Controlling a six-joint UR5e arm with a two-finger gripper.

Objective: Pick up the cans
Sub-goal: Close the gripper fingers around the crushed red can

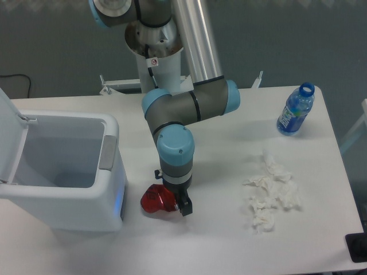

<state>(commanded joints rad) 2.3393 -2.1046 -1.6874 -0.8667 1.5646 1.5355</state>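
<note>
My end effector (174, 201) was down at the surface (218, 240), pointing straight downward from my blue-capped wrist; it sat on the right-hand part of the crushed red can (156, 200), and my wrist hid most of the fingers, so I could not tell whether they were pinching the can or only straddling it; one dark finger (185, 207) showed at the can's right edge, touching or just beside it. The can lay on the white surface, close to the front right corner of the white bin (109, 172); the bin stood at the left with its lid (8, 123) raised and its inside showing grey. A blue-labelled plastic bottle (295, 112) with a blue neck stood well apart at the far right of the surface, near the edge; a loose heap of crumpled white tissue (269, 195) lay to the right of me, between the bottle and the near edge, apart from both the can and the bottle. My arm bent down from its base (155, 57) at the rear of the surface.
</note>
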